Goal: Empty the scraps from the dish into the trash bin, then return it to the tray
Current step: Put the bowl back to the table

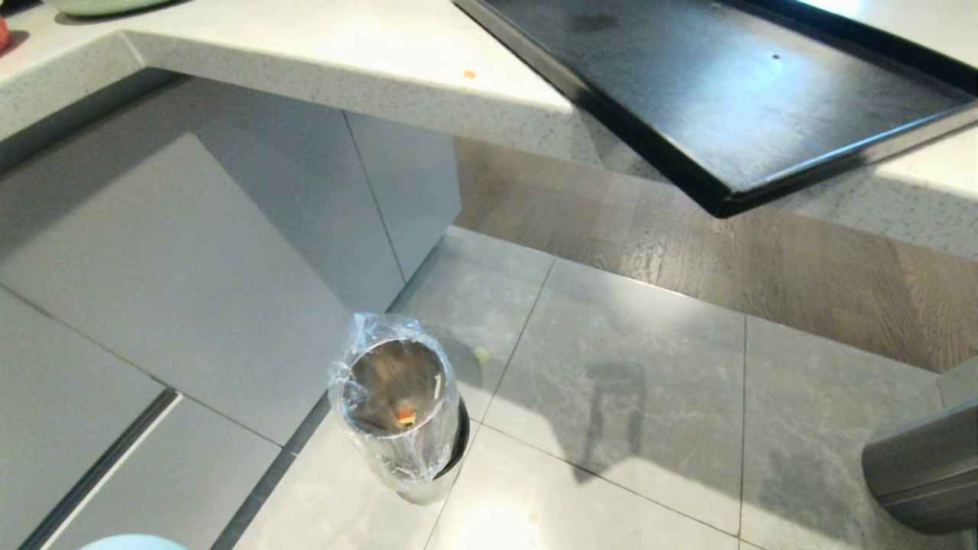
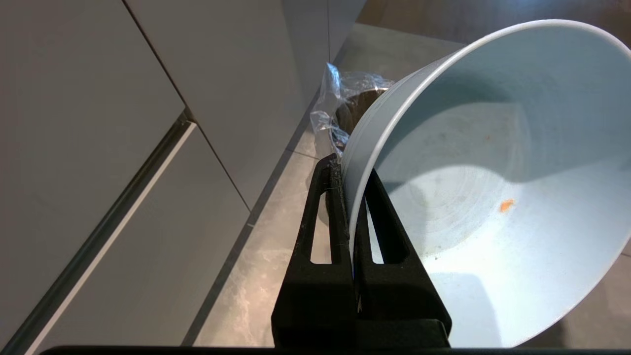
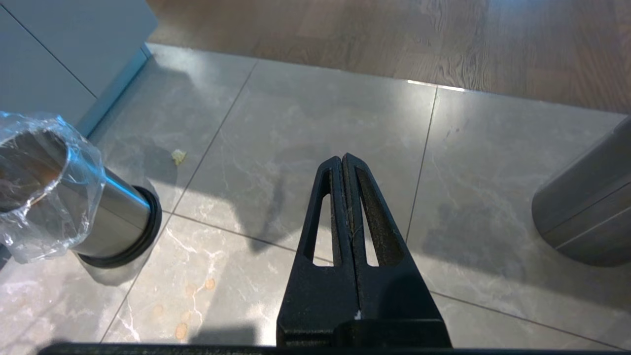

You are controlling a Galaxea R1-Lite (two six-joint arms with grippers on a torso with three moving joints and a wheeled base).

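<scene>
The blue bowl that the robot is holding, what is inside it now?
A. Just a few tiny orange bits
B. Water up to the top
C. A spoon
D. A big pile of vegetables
A: in the left wrist view the left gripper pinches the rim of the dish, and its pale inside is bare except for small orange specks.

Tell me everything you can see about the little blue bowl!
The bowl is small, round and pale blue-white, smooth and glossy like glazed ceramic. It is nearly empty: only a few tiny orange specks cling inside. The left tool is shut on its rim, one finger inside and one outside, holding it tilted above the floor near the bin. In the head view only its edge shows at the bottom.
</scene>
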